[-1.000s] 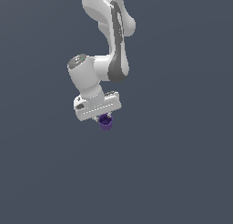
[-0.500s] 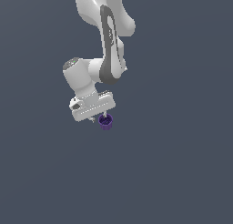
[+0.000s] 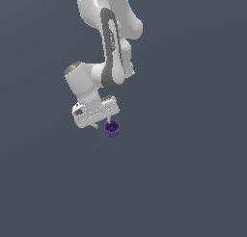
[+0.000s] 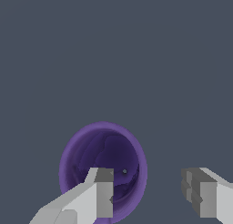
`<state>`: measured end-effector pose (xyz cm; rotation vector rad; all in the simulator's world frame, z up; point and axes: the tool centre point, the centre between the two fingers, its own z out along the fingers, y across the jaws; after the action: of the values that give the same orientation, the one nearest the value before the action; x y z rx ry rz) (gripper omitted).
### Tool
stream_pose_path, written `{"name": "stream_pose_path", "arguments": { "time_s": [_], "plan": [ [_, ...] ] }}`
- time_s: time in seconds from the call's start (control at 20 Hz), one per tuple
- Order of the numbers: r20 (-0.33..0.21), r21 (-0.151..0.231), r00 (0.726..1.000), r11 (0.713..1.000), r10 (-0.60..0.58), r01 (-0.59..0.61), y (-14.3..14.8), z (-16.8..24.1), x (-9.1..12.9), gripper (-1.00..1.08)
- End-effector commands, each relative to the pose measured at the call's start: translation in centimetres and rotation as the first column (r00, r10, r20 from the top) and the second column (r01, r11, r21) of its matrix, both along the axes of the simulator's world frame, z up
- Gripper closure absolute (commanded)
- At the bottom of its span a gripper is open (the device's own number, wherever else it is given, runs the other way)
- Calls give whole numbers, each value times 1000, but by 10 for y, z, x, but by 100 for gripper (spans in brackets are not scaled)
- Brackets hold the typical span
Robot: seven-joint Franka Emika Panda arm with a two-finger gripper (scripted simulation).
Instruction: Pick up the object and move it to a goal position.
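Note:
The object (image 3: 112, 130) is a small dark purple cup with its hollow top facing up, sitting just under the white gripper (image 3: 104, 125) in the exterior view. From the wrist camera the object (image 4: 98, 150) lies below the left finger and part of the gap. One fingertip (image 4: 102, 191) overlaps the cup's hollow. The other fingertip (image 4: 200, 191) stands outside the rim, with a clear gap between it and the cup wall. The gripper is open and straddles one side of the rim. I cannot tell whether either finger touches the cup.
A uniform dark grey surface surrounds the cup in both views. The white arm (image 3: 111, 53) rises above the gripper toward the top of the exterior view.
The gripper and wrist have shifted toward the exterior view's left and slightly lower over the last second. The purple cup has stayed almost where it was.

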<state>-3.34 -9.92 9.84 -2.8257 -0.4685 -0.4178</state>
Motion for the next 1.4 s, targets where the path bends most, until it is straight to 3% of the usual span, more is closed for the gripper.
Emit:
{"name": "stream_pose_path", "arguments": {
  "time_s": [0.0,0.85,0.9,1.35],
  "plan": [
    [5,0,1000,1000,3,-3,-1,-1,-1,-20],
    [5,0,1000,1000,3,-3,7,-29,5,-20],
    [5,0,1000,1000,3,-3,7,-29,5,108],
    [5,0,1000,1000,3,-3,7,-29,5,108]
  ]
}}
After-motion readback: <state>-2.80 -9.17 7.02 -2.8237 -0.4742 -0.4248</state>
